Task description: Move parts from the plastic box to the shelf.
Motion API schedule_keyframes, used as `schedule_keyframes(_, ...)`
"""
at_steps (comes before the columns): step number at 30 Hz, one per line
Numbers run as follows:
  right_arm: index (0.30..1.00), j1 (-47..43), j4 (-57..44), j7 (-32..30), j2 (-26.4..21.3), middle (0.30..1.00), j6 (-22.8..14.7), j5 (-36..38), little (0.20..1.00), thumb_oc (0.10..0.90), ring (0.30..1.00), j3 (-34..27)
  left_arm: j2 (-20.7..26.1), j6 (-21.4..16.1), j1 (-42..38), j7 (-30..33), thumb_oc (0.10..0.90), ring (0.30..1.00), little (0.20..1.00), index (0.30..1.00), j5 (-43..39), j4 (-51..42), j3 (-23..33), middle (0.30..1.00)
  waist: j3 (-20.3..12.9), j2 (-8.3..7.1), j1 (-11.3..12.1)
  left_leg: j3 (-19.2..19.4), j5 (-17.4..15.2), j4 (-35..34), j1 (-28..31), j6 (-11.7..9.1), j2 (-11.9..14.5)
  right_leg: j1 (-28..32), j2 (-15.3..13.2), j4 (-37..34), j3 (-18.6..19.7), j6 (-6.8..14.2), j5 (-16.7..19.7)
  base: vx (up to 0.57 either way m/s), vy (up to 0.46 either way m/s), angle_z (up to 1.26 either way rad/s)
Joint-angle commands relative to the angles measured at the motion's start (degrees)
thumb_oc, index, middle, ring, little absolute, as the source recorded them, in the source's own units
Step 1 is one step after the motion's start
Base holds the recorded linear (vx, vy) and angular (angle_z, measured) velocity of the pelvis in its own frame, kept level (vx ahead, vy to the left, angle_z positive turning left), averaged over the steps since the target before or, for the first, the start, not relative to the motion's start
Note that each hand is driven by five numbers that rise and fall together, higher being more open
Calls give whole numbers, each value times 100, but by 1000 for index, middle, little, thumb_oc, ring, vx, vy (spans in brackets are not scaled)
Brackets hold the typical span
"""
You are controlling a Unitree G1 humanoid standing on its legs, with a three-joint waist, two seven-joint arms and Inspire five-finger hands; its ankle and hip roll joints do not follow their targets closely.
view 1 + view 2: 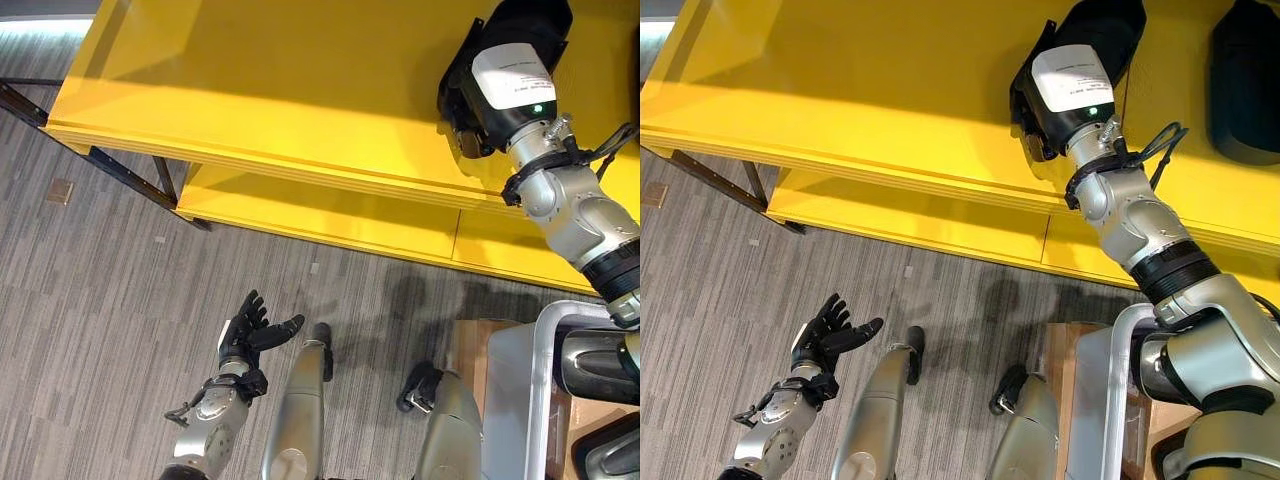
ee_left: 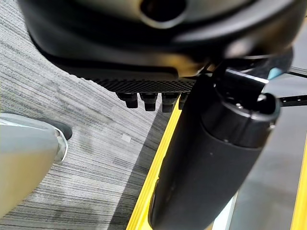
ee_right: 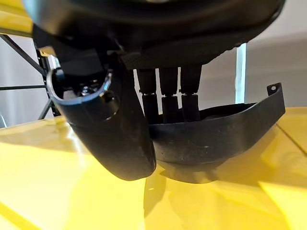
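On the top board of the big yellow metal shelf [image 1: 250, 90], the right hand [image 1: 470, 110] is reaching far out to a black curved plastic part [image 3: 216, 139]. From the right wrist camera, the fingers [image 3: 163, 103] are curled down into the inside of this part and the thumb [image 3: 112, 139] is sitting just beside its edge. The part is lying on the yellow board with its bowl side facing the hand. I cannot tell if the fingers are squeezing the part or only touching it.

Another dark rounded plastic part [image 1: 1245, 85] is lying on the same board, off to the robot's right and apart from the hand.

Down low on the robot's left, the left hand [image 1: 250, 330] is hanging over the grey striped carpet floor [image 1: 100, 300]. Its fingers are spread wide and holding nothing.

Near the robot's right side, a pale grey plastic box [image 1: 520, 400] is sitting on a brown cardboard sheet [image 1: 468, 345]. A lower yellow board of the shelf is showing under the top one.
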Motion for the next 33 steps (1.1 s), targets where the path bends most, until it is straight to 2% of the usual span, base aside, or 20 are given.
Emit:
schedule_keyframes(1,300,-726,-297,-166,-334,300,-118,-222,300,400,300,136,345,-515,227,-110,900,1000,1000,1000,-136,-282,154,1000,-467,-149,19,-283,-824,120,362,-267,399,148,172,-482,393,169,-14,0,0,0)
schedule_keyframes(9,300,-1205,-345,101,-569,300,-206,-408,300,400,300,742,380,-536,278,-114,900,1000,1000,1000,-179,-276,244,1000,-454,-212,49,-317,-794,116,307,-295,426,79,193,-471,389,166,-9,0,0,0)
schedule_keyframes(22,300,-1947,-573,519,-560,300,-379,-637,300,400,300,1588,403,-557,333,-103,900,1000,1000,1000,-211,-227,408,1000,-508,-338,198,-402,-775,117,206,-317,425,65,209,-401,283,152,-60,2,-8,0)
schedule_keyframes(33,300,-2242,-555,571,-547,300,-381,-731,300,400,300,1813,435,-573,365,-89,900,1000,1000,1000,-172,-219,519,1000,-503,-377,308,-474,-765,141,123,-325,417,18,218,-334,229,138,-117,5,-13,4)
